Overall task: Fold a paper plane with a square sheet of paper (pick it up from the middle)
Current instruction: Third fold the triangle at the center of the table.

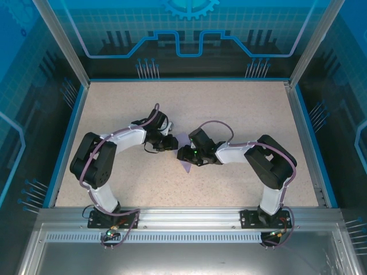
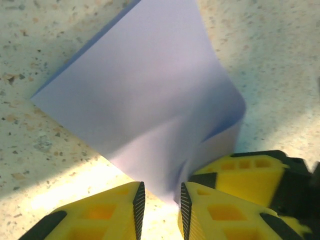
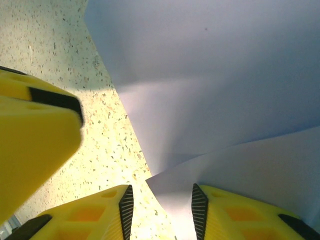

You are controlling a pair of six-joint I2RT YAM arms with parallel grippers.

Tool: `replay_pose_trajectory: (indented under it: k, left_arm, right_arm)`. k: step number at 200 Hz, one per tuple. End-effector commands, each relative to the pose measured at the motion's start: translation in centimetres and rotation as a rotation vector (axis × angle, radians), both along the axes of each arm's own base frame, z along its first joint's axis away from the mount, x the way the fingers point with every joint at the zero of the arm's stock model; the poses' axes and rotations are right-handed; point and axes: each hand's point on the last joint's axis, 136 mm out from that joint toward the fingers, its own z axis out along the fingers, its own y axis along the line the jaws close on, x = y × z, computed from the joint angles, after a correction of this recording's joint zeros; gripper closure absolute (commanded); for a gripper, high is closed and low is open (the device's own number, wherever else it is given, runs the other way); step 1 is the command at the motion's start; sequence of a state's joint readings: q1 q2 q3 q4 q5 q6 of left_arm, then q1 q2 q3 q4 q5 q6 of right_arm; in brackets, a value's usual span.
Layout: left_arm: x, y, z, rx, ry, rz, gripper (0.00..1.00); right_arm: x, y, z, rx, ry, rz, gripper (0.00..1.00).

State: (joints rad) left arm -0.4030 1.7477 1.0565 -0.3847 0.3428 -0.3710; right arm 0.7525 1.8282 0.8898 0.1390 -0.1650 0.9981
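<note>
Lavender and thin, the sheet of paper (image 2: 145, 100) lies in the middle of the speckled desk (image 1: 241, 109) between the two arms, partly curled up off it. The left tool (image 2: 160, 202) is slightly spread, with the sheet's lifted edge in its gap. The right tool (image 3: 160, 205) is spread wider around a raised corner. Neither seems to be pinching, though the left gap is hard to read. If either closes while the sheet is bowed, the crease may land crooked or the paper may crumple. A loose hold would let it slip flat. The tools crowd each other, so a bump is likely. The blue rim (image 1: 73, 126) stands well apart.
</note>
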Motion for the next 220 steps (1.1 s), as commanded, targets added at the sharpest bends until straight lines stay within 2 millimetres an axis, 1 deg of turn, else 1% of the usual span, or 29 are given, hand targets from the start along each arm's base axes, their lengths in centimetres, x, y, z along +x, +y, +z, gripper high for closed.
replay_pose_trajectory:
  k: [1, 22, 33, 47, 55, 67, 84, 111, 127, 138, 156, 177, 220]
  left_arm:
    - [-1.1, -0.1, 1.0, -0.032, 0.031, 0.013, 0.71]
    - [-1.2, -0.4, 1.7, -0.059, 0.028, 0.017, 0.72]
    - [-1.4, -0.5, 1.7, -0.067, 0.036, 0.018, 0.73]
    - [-1.5, -0.7, 1.6, -0.081, 0.042, 0.016, 0.74]
    - [-1.5, -0.8, 1.6, -0.091, 0.045, 0.014, 0.74]
    - [-1.8, -1.1, 1.3, -0.104, 0.058, 0.009, 0.75]
    - [-2.2, -1.3, 0.9, -0.11, 0.073, -0.001, 0.76]
    - [-2.8, -2.0, 0.5, -0.125, 0.093, -0.026, 0.77]
    - [-3.1, -2.2, 0.0, -0.128, 0.104, -0.032, 0.79]
    - [-3.1, -2.5, -0.3, -0.131, 0.112, -0.035, 0.82]
    - [-3.2, -2.7, -0.8, -0.127, 0.119, -0.041, 0.83]
    - [-3.4, -2.8, -1.6, -0.119, 0.136, -0.043, 0.87]
    - [-4.0, -2.5, -2.9, -0.103, 0.161, -0.047, 0.88]
  right_arm:
    - [-2.4, -2.6, -3.8, -0.133, 0.081, -0.004, 0.64]
    - [-2.6, -2.7, -4.0, -0.134, 0.086, -0.003, 0.71]
    - [-2.7, -2.7, -4.0, -0.133, 0.088, -0.001, 0.76]
    - [-2.8, -2.8, -4.2, -0.137, 0.09, 0.0, 0.78]
    - [-2.9, -2.9, -4.2, -0.139, 0.093, 0.0, 0.82]
    - [-3.0, -3.0, -4.4, -0.144, 0.094, 0.003, 0.87]
    - [-3.1, -3.2, -4.5, -0.148, 0.097, 0.002, 0.89]
    - [-3.3, -3.4, -4.7, -0.152, 0.1, 0.003, 0.99]
    - [-3.5, -3.4, -4.8, -0.152, 0.102, 0.004, 1.0]
    - [-3.5, -3.6, -4.9, -0.155, 0.104, 0.003, 1.0]
    - [-3.6, -3.6, -5.0, -0.151, 0.105, 0.005, 1.0]
    - [-3.7, -3.6, -5.1, -0.148, 0.106, 0.006, 1.0]
    - [-3.7, -3.7, -5.0, -0.138, 0.107, 0.003, 1.0]
